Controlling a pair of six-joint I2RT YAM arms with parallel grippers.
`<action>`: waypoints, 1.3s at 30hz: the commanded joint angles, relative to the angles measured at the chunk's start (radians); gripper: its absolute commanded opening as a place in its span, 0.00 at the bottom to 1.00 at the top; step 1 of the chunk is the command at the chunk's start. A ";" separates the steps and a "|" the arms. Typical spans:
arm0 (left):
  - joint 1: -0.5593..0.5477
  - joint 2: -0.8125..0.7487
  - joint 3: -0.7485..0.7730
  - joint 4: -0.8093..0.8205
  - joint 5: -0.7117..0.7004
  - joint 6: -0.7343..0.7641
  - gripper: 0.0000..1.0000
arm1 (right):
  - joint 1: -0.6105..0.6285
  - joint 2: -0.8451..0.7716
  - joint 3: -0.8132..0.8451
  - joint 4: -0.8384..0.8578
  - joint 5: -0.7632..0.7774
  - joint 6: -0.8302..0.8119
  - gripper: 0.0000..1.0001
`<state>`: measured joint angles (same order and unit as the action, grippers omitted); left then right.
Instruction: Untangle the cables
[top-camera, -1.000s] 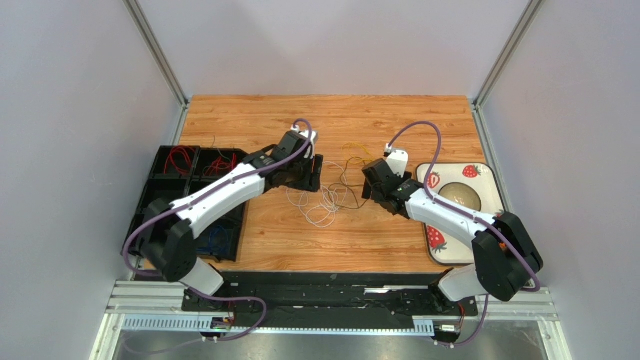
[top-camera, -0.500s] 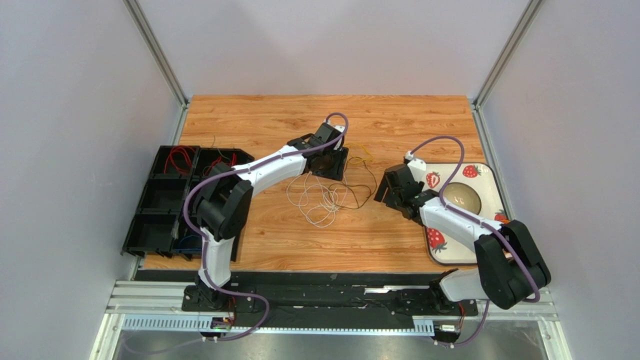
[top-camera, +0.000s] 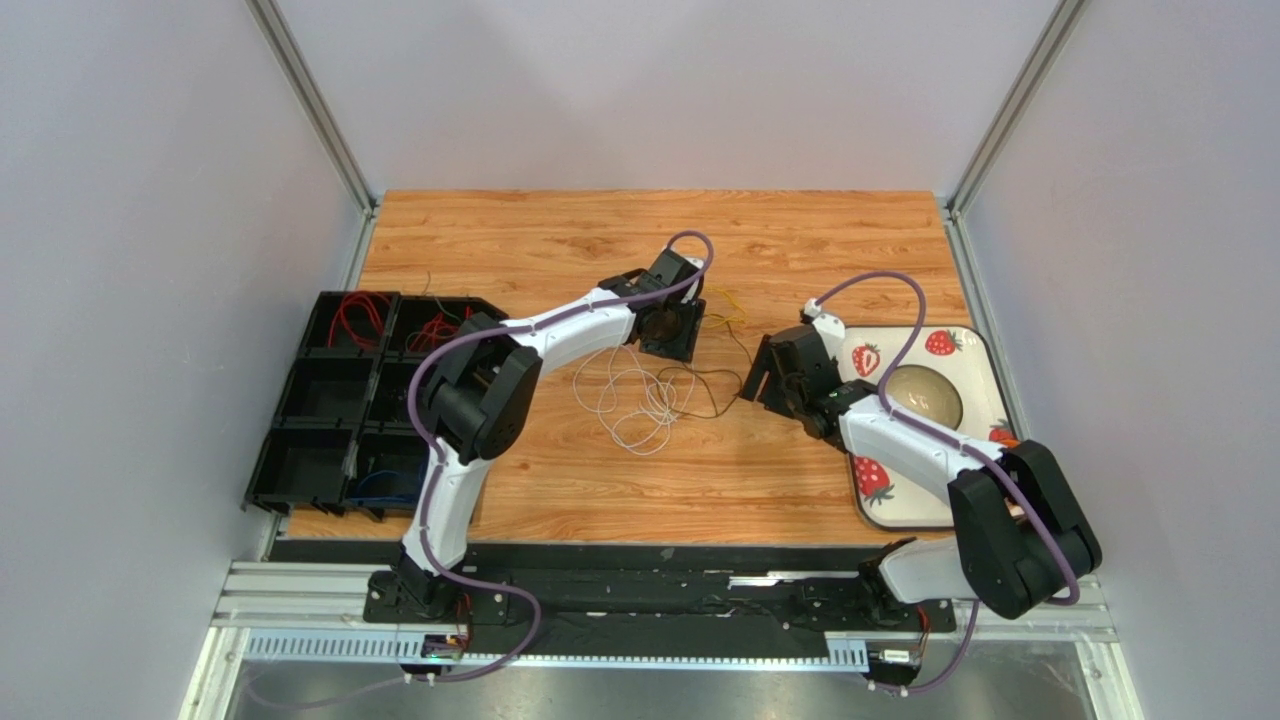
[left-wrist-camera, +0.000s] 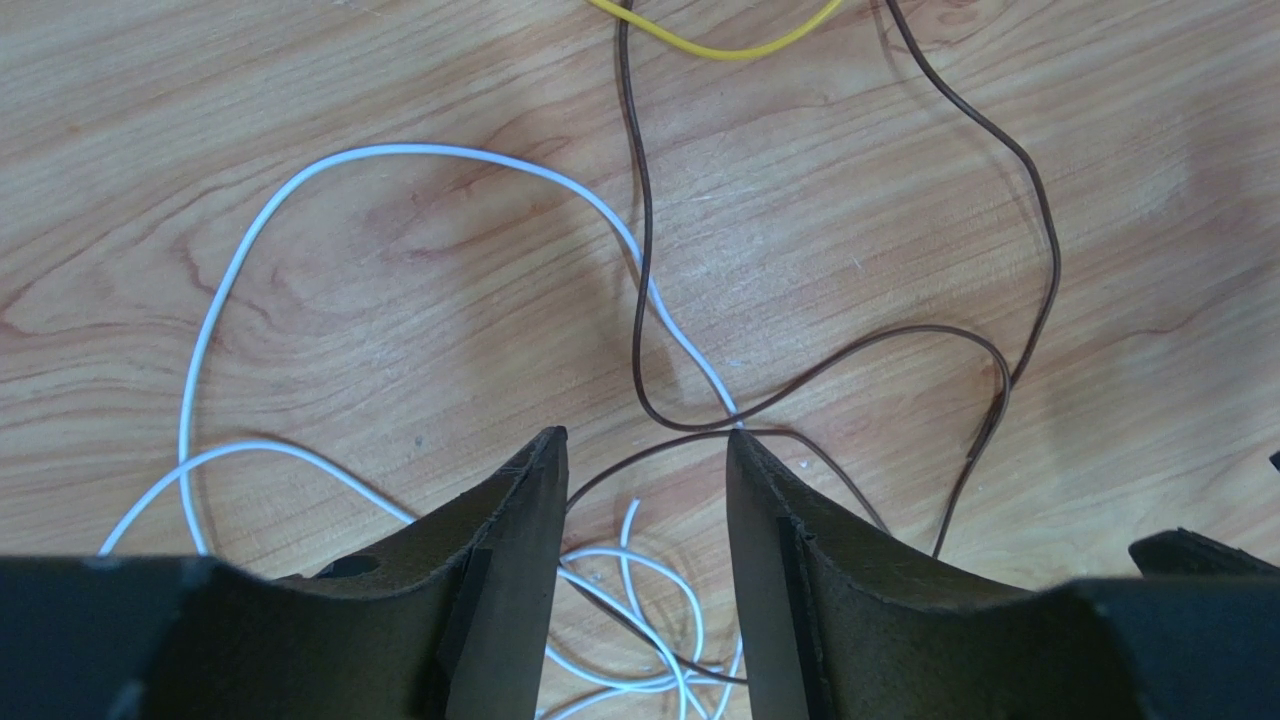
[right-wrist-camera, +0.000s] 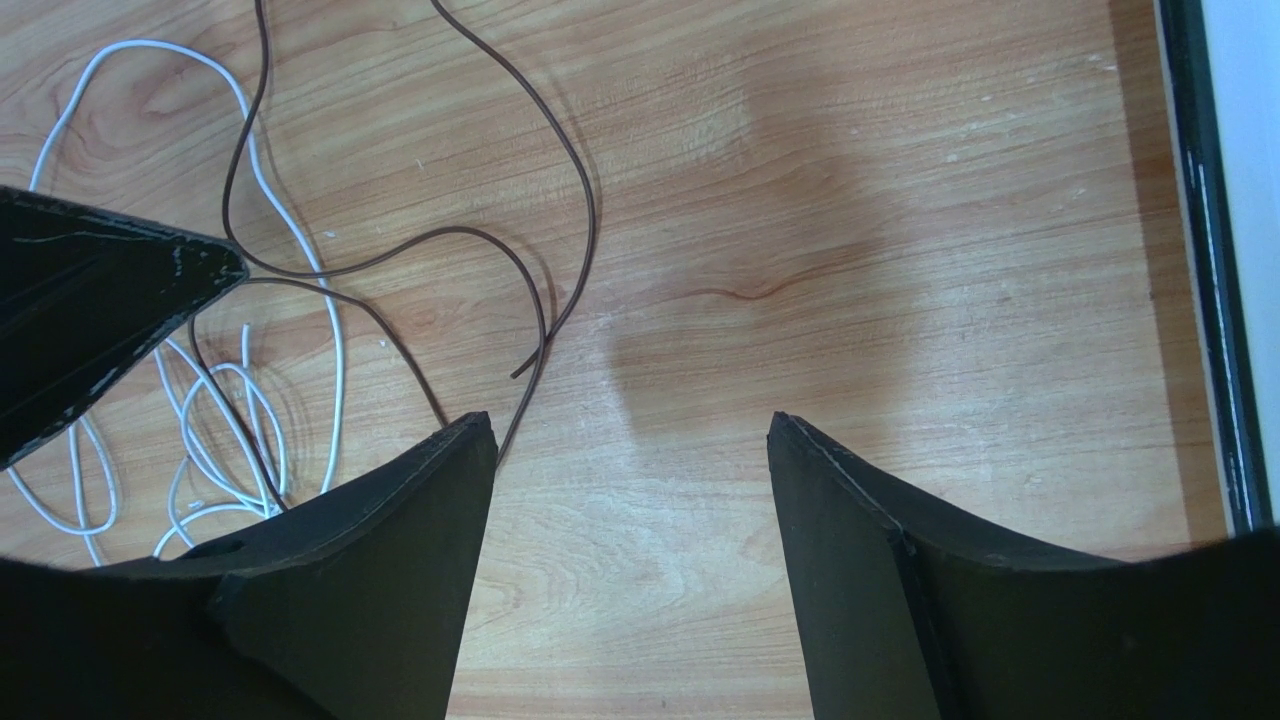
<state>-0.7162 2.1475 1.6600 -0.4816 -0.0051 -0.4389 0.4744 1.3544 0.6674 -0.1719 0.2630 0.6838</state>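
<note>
Here's the tangle: the cables (top-camera: 646, 402) are lying loose in the middle of the wooden table (top-camera: 526, 240), between the two arms. The left gripper (top-camera: 672, 323) is hanging low over the far edge of the bunch, and the wrist view is showing its fingers (left-wrist-camera: 511, 570) standing apart with a clear gap, clamping nothing; the white cable (left-wrist-camera: 376, 150) and the brown cable (left-wrist-camera: 1037, 255) are crossing on the wood right at that gap and running under it. A yellow cable (left-wrist-camera: 721, 50) is curling just beyond them. Over on the other side, the right gripper (top-camera: 766, 375) is sitting beside the bunch with its fingers (right-wrist-camera: 391, 555) spread wide, only bare wood showing between them, the brown cable's loose end lying just off its left fingertip. Black bins (top-camera: 301, 435) with red and blue wires are sitting at the left edge, a strawberry plate (top-camera: 984, 368) at the right.
</note>
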 joint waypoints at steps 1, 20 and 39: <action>-0.008 0.026 0.047 0.011 0.007 0.009 0.50 | -0.005 0.002 -0.005 0.046 -0.007 -0.006 0.71; -0.006 0.097 0.138 -0.040 -0.027 0.005 0.07 | -0.007 0.020 0.006 0.046 -0.024 -0.013 0.70; 0.018 -0.327 0.201 -0.101 -0.082 0.117 0.00 | -0.008 0.012 -0.002 0.052 -0.024 -0.012 0.69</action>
<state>-0.7174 1.9526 1.8091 -0.6132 -0.0551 -0.3847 0.4713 1.3731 0.6674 -0.1585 0.2333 0.6800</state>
